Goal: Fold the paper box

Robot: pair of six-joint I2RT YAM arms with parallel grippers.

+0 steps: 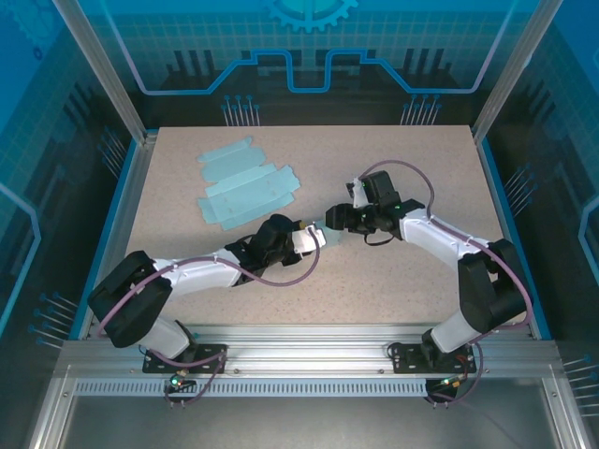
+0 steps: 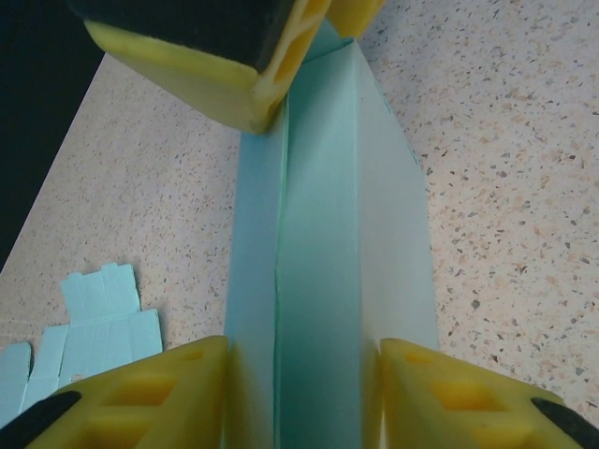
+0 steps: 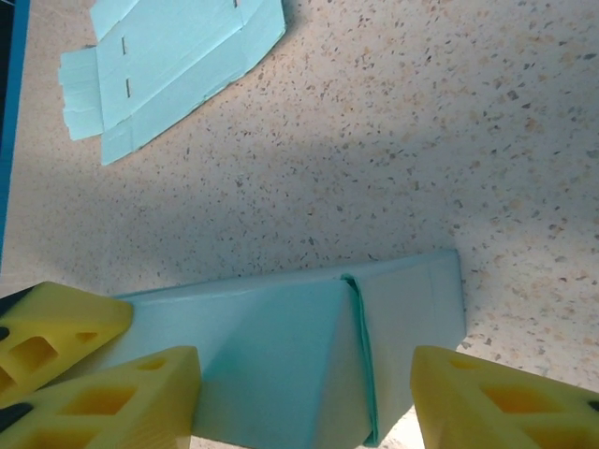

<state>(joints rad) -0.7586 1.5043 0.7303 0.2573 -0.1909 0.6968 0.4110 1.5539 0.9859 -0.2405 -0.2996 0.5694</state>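
Teal paper box between both grippers, mid-table.

left pincer clamped, right pincer spread

I see a speckled beige table with blue edging, inside a frame of aluminium posts. Around it stand blue panels printed with circuit lines and a gear. Light falls evenly.
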